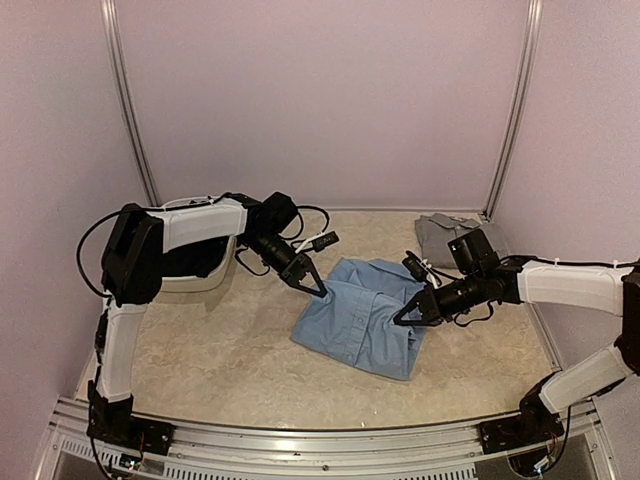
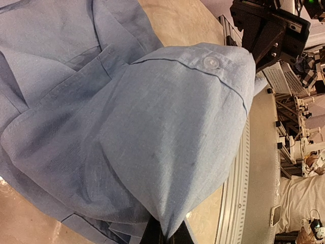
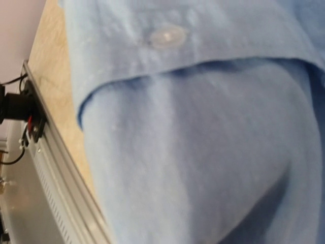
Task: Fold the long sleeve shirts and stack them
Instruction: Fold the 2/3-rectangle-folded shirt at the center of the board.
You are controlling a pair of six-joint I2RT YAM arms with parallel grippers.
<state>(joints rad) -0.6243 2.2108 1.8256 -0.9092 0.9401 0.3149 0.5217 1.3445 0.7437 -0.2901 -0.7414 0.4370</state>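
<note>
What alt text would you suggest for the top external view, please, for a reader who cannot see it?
A light blue shirt is pinched by a robot's left fingers at its far left edge and right fingers on its right side. A folded grey shirt lies in the far right corner.

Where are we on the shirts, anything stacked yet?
Done: the grey shirt looks folded, lying at the far right corner. In hand: the light blue shirt is partly folded in the middle, with the left end effector and right end effector both shut on its cloth. Left: finish that fold and stack it; nothing is stacked yet.
</note>
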